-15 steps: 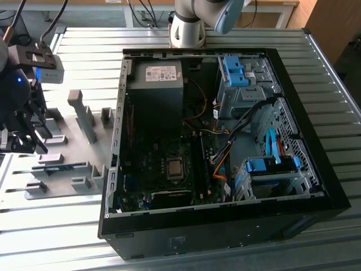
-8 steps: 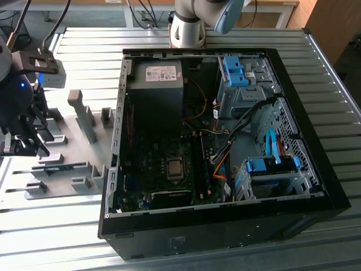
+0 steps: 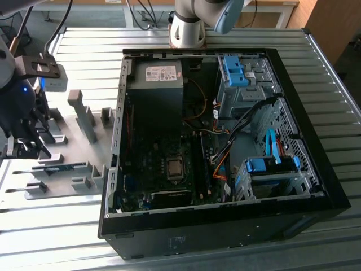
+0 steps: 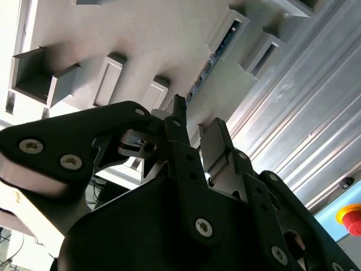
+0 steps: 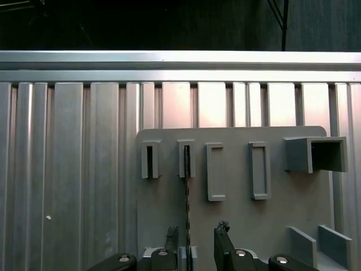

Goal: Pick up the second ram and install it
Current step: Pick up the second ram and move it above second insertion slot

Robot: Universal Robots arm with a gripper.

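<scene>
**While the stick sits in its holder, the end effector straddles it with jaws apart**

Because the first wrist view catches the second ram [image 5: 187, 203] edge-on, it reads as one thin dark line and no chips can be made out. The far end sits in a slotted grey block [image 5: 186, 160]. The near end runs in between the fingers and is lost behind the end effector [image 5: 197, 234] body.

The jaws stand wide. The stick lies close beside one finger [image 5: 172, 237], with a clear gap to the other. Contact on the near side cannot be settled.

In the second wrist view the blue-green edge of the stick [image 4: 216, 53], with small dark chips, shows along the holder plate [image 4: 141, 34]. The end effector [image 4: 197, 116] tips sit just short of it, and the dark linkage covers the rest.

In the exterior view the end effector [image 3: 22, 144] hangs at the exterior view's left, partly cut off by the frame edge. Its fingers merge with the dark housing. A thin blue-green strip [image 3: 58, 168] lies just beside it, among the grey blocks on the plate.

Around it:
- The ribbed metal tabletop [image 3: 56, 237] carries the plate.
- The open computer case [image 3: 333, 197] stands toward the exterior view's right, well apart from the stick.
- Inside the case are the power supply [image 3: 155, 84], light-blue latches [image 3: 234, 70] and orange cabling.
- The board's memory slots show as long dark lines just right of the CPU socket.
- The arm's base [image 3: 189, 28] stands behind the case.
</scene>
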